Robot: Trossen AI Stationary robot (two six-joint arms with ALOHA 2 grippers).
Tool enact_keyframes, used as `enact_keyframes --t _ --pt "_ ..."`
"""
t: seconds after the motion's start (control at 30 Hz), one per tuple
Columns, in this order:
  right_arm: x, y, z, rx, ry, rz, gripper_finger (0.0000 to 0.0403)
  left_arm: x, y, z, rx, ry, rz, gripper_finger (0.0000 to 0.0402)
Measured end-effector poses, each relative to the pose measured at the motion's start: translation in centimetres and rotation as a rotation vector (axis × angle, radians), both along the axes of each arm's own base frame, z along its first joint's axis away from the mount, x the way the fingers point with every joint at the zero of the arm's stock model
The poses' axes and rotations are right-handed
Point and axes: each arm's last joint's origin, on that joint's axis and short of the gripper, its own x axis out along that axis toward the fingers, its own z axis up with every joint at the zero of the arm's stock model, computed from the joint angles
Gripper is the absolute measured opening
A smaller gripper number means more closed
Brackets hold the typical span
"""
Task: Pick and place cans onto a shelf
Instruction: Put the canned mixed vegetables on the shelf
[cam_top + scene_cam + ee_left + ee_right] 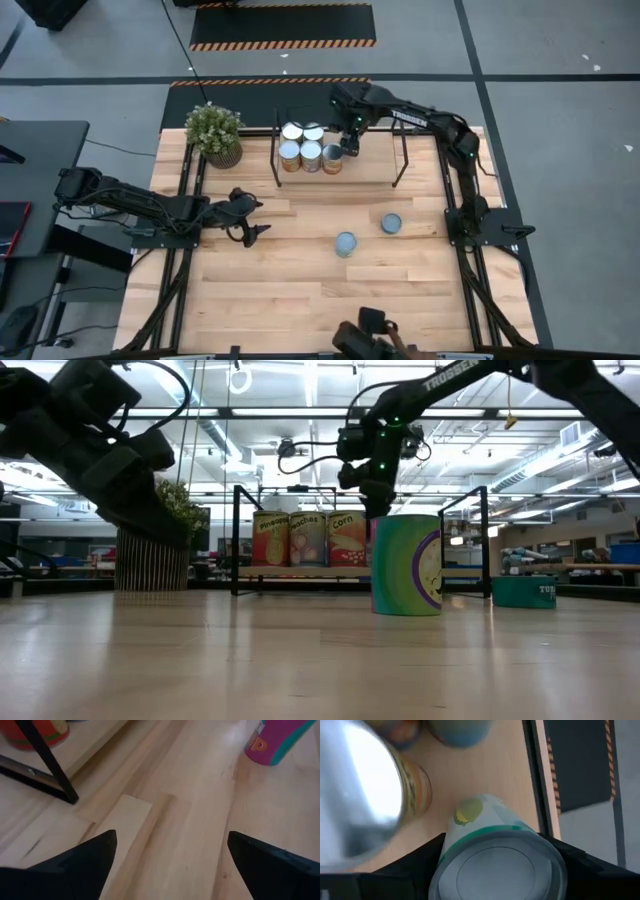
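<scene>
the right end effector (349,148) grips a can (495,855) at the shelf (370,165), so setting it down and releasing seems next, while the open left end effector (250,215) waits over the counter (300,290).

Grey concrete floor (560,60), hazard-striped black mats (282,26) (orange edges), ceiling strip lights (300,415), dark desk (35,160).

5 cans (303,147) crowding shelf (372,165) left, right half open

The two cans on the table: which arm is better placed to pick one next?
Left. Its open gripper hovers near the cans, while the right gripper is at the shelf, shut on a can.
</scene>
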Motion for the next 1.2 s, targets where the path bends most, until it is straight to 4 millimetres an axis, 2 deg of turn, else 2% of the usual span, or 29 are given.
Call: enact_keyframes --t 0.13,0.4,0.63,0.9,1.07,1.2 --pt "0.8 -0.5 -0.4 0.04 -0.022 0.055 0.0295 0.1 0.0 0.1 0.031 -0.003 -0.022 0.0387" --pt "0.6 -0.9 -1.1 0.065 0.017 0.07 0.0329 0.1 0.0 0.1 0.032 -0.004 -0.023 0.0387" --pt "0.1 -0.4 -0.1 0.034 0.041 0.058 0.0344 0.1 0.0 0.1 0.022 -0.007 -0.016 0.0387" --pt "-0.6 0.8 0.2 0.079 0.128 0.018 0.0345 0.1 0.0 0.1 0.018 -0.01 -0.01 0.0387" --pt "-1.1 1.1 0.1 0.01 0.25 -0.036 0.0345 0.1 0.0 0.1 0.014 -0.011 -0.007 0.0387" --pt "-1.2 0.5 0.2 -0.063 0.266 -0.085 0.0345 0.1 0.0 0.1 0.015 -0.011 -0.008 0.0387"
